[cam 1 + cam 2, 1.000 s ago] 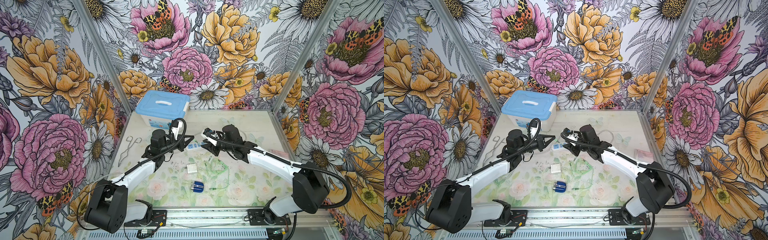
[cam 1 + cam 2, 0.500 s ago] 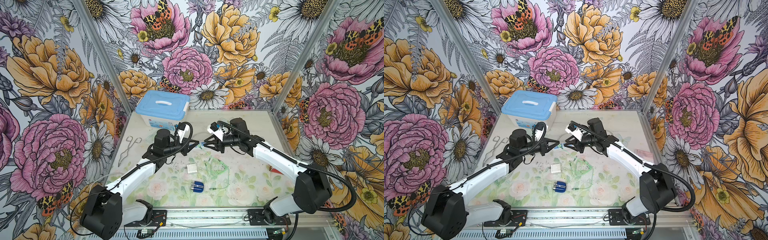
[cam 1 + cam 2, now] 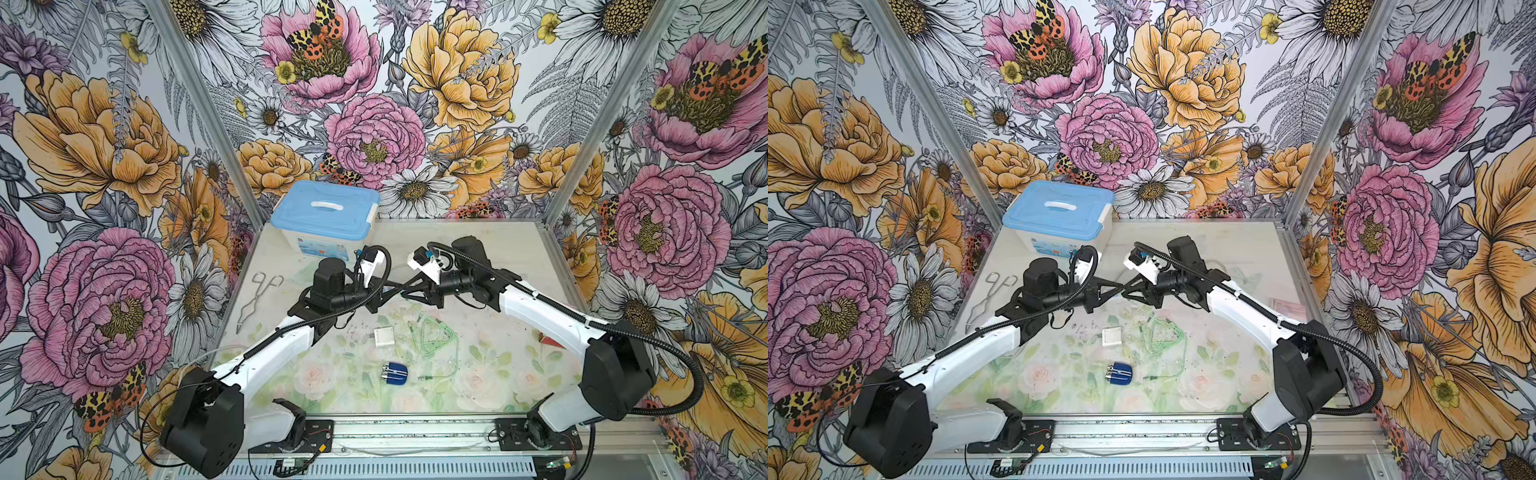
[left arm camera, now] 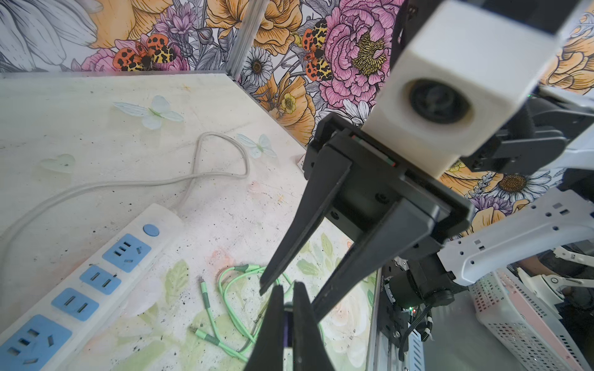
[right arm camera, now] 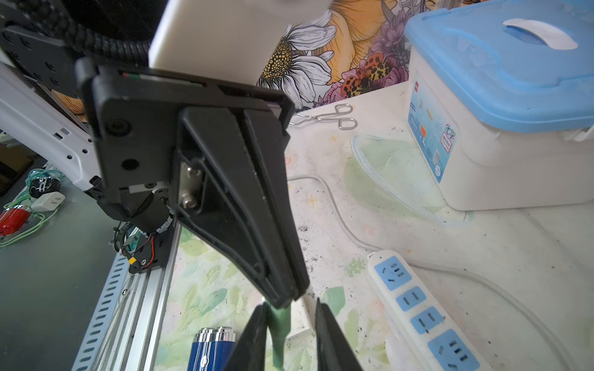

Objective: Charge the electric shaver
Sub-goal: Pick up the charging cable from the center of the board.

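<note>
two robot arms meet tip to tip above the middle of a flower-printed worktop, seen in both top views; the left tool is closed, its fingers pressed almost flat together in the left wrist view, on what looks like the end of a green cable that hangs blurred from its tip in the right wrist view; the right tool faces it with its fingers apart on either side of that hanging end, the cable lying against one finger with a clear gap to the other; the rest of the green cable lies in loose loops on the worktop below and a little in front of the tools; the electric shaver, dark blue with a silver head, lies on its side near the front edge, untouched and well apart from both tools, its head turned toward the left arm's side; a white charger adapter sits between the shaver and the tools, just beside the cable loops; a white power strip with blue sockets lies under the tools, its pale cord trailing toward the back; a storage box with a blue lid stands at the back left corner, and metal tongs lie along the left edge
</note>
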You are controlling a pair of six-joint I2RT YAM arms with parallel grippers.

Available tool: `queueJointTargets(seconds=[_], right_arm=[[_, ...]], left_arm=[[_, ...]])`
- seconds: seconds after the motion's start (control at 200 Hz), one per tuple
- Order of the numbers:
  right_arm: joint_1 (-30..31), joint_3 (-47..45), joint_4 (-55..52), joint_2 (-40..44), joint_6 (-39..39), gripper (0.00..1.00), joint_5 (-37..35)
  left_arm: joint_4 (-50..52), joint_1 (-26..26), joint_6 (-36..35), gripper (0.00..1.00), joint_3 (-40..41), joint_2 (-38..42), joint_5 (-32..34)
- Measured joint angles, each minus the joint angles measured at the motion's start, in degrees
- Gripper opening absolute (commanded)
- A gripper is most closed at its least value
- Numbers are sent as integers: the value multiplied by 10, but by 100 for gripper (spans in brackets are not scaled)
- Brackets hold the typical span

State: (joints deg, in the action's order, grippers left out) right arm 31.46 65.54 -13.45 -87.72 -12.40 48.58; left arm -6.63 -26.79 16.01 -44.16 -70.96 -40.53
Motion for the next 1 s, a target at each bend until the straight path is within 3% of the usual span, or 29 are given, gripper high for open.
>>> queueJointTargets(seconds=[0.681, 0.851, 1.001], right_arm=[[2, 3, 0, -2, 11, 14, 3], [2, 3, 0, -2, 11, 15, 8], [2, 3, 0, -3, 12, 21, 8]], left_arm=[[5, 8, -17, 0, 0, 7, 0], [9, 8, -26, 0, 0, 10, 0], [9, 8, -26, 0, 0, 10, 0]])
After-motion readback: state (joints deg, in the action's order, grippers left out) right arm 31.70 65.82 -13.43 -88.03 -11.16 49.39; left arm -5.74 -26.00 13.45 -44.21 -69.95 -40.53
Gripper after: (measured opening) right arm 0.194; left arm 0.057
